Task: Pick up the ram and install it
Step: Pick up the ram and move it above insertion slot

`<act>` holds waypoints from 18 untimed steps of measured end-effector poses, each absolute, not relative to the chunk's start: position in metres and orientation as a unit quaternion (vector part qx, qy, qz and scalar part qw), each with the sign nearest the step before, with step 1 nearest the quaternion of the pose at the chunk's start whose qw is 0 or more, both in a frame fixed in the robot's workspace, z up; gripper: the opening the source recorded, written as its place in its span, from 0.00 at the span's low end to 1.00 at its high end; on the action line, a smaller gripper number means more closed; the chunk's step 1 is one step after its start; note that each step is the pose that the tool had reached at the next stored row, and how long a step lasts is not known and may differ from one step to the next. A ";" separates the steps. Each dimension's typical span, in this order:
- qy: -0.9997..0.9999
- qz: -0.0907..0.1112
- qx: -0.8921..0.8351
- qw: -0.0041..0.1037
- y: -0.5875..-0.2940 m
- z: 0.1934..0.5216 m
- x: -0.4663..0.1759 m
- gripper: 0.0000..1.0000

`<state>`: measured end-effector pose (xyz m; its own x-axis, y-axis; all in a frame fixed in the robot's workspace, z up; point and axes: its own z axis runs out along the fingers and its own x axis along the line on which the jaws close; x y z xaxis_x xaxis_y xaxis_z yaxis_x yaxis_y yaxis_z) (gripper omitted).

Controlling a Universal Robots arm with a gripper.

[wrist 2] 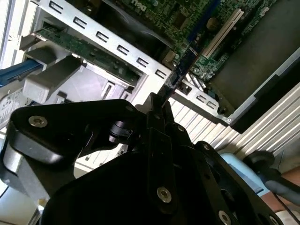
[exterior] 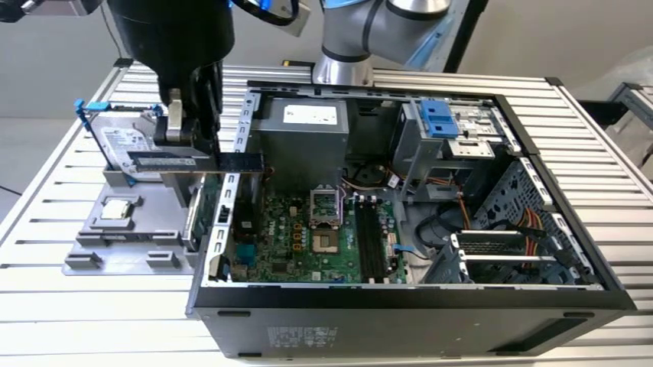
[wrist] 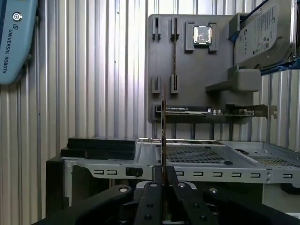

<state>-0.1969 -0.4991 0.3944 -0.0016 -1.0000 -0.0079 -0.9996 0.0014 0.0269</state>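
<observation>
The ram [exterior: 232,162] is a long dark stick held level, just above the case's wall on the exterior view's left. My gripper [exterior: 192,149] is shut on it from above. In the first wrist view the ram [wrist: 163,133] shows edge-on as a thin line rising from the gripper [wrist: 163,171]. The second wrist view has the ram [wrist 2: 185,63] reaching out from the gripper [wrist 2: 158,101] over the motherboard. The black memory slots [exterior: 369,238] lie near the right edge of the motherboard [exterior: 296,245], well to the exterior view's right of the ram.
The open computer case [exterior: 408,306] sits on a slatted metal table [exterior: 61,321]. A grey holder tray [exterior: 122,241] beside it carries a hard drive [exterior: 128,149], a processor chip [exterior: 118,208] and a green card [wrist: 187,109]. A power supply [exterior: 301,130] and a drive cage [exterior: 439,122] stand at the case's back.
</observation>
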 end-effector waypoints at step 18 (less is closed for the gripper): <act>-0.708 -0.012 0.706 0.007 -0.499 0.394 -0.146 0.00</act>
<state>-0.1463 -0.4991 0.3944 -0.0016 -1.0000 -0.0078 -0.9996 0.0014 0.0275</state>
